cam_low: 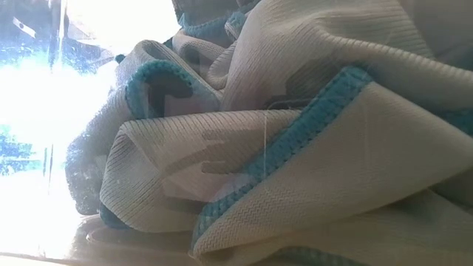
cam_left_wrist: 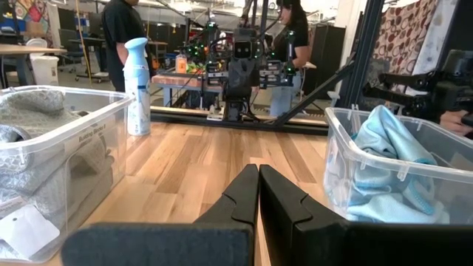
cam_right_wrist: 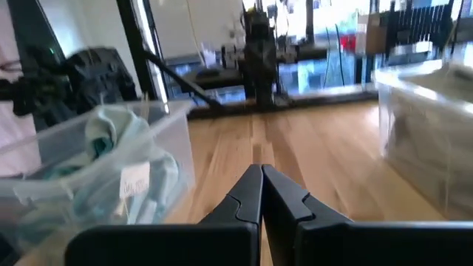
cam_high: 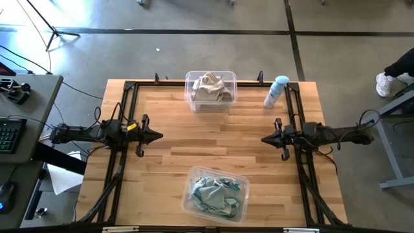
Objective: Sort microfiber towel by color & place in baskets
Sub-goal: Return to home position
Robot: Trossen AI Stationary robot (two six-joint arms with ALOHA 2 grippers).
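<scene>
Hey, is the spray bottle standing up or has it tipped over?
Upright: the spray bottle stands on its base on the table, cap uppermost, near the basket of beige towels.

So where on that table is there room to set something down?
Widest bare wood: the table middle, between the beige-towel basket and blue-towel basket, with left gripper and right gripper at its sides. Also the far left corner. Crowded: by the spray bottle.

One basket (cam_high: pixel 188 90) is set at the far edge of the table (cam_high: pixel 213 139), towels (cam_high: pixel 210 87) heaped in it; a spray bottle (cam_high: pixel 276 91) is stood just right of it; a second basket (cam_high: pixel 187 206) is placed at the near edge, further towels (cam_high: pixel 213 192) piled inside.
</scene>
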